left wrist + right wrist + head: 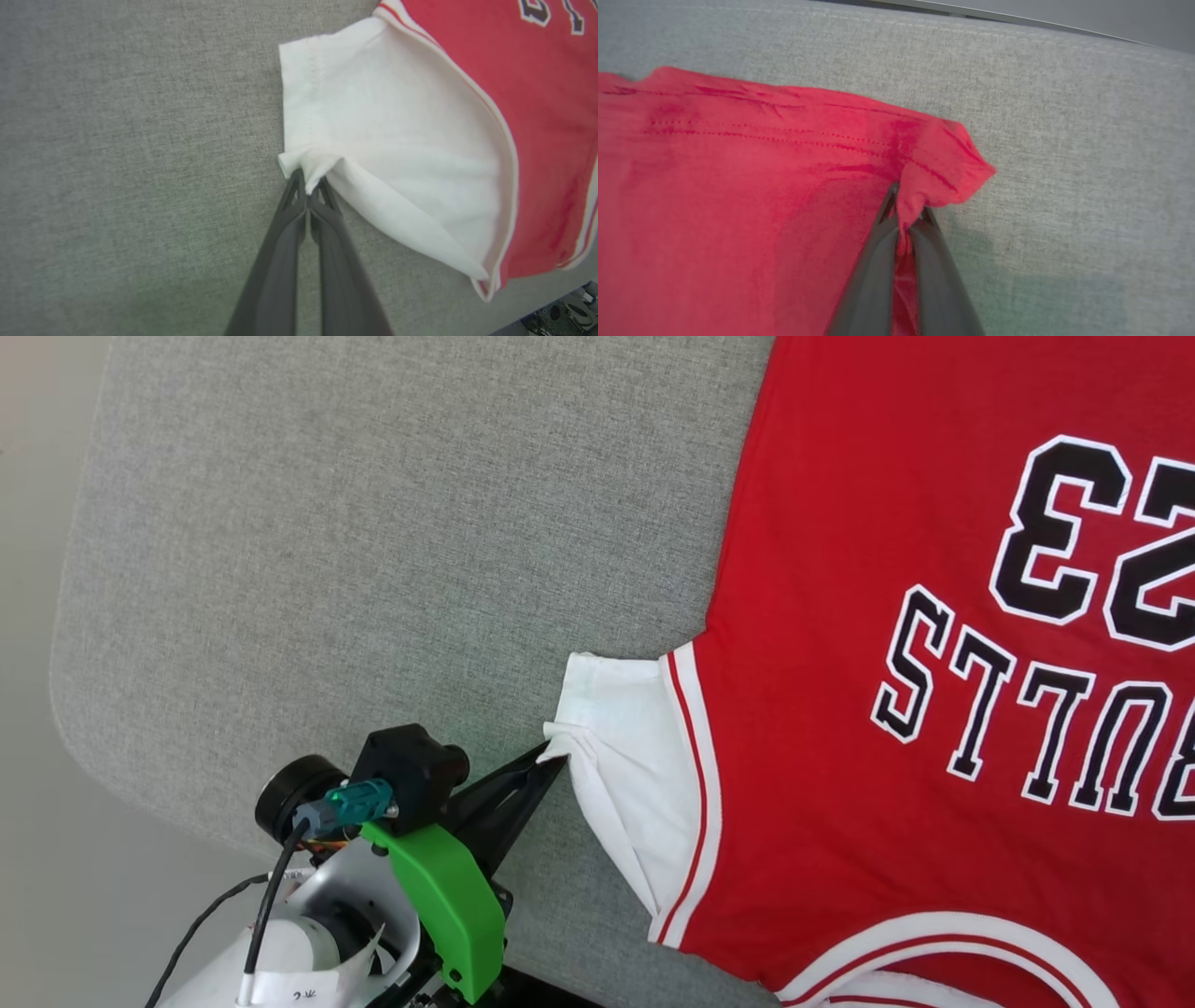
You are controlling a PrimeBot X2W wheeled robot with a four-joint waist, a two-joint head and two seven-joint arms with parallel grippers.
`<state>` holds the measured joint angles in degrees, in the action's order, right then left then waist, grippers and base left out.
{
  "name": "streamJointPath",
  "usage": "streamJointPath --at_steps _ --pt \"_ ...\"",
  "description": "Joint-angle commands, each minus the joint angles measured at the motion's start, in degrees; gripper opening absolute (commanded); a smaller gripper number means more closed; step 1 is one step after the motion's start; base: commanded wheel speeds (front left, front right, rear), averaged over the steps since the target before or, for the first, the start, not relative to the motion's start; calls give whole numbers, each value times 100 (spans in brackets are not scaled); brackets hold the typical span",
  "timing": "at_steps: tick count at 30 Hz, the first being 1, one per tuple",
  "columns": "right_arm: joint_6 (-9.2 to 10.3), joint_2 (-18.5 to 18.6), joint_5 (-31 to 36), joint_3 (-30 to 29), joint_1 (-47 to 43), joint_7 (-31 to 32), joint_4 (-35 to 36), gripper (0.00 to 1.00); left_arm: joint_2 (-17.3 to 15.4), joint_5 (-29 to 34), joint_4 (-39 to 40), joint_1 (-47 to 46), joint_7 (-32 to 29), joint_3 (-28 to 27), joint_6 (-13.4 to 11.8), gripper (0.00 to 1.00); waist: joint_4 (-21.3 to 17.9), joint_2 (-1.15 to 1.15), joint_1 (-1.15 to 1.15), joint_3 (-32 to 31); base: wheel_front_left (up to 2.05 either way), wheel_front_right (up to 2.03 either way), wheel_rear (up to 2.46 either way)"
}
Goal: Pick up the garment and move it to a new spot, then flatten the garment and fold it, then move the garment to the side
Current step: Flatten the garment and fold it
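Observation:
The garment (840, 644) is a red jersey lying flat on the grey padded surface, its black-and-white number and lettering facing up. At the lower left of the head view my left gripper (551, 753) is shut on the hem corner of the white sleeve (630, 756). The left wrist view shows that gripper (308, 184) pinching a bunched fold of the white sleeve (397, 154). In the right wrist view my right gripper (906, 210) is shut on a red hem corner of the garment (738, 196), with cloth puckered between the fingers.
The grey fabric-covered table (373, 523) stretches wide to the left of the garment, with a rounded edge at the far left. Its far seam edge (1017, 37) runs along the top of the right wrist view.

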<state>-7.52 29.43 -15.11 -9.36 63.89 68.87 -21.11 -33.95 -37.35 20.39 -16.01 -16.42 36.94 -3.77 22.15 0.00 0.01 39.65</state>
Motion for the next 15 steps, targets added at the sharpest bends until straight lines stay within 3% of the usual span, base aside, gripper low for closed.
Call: streamJointPath --at_steps 1,15 --pt "3 -47 -39 56 -330 7 -186 0 -2 20 -46 -128 38 -35 -3 0 -51 0 -1 -99 0 0 0" --pt "3 -50 -350 32 -1670 -453 -375 0 -175 -54 -27 -71 -76 -154 -144 0 -603 0 -1 -1251 0 0 0"
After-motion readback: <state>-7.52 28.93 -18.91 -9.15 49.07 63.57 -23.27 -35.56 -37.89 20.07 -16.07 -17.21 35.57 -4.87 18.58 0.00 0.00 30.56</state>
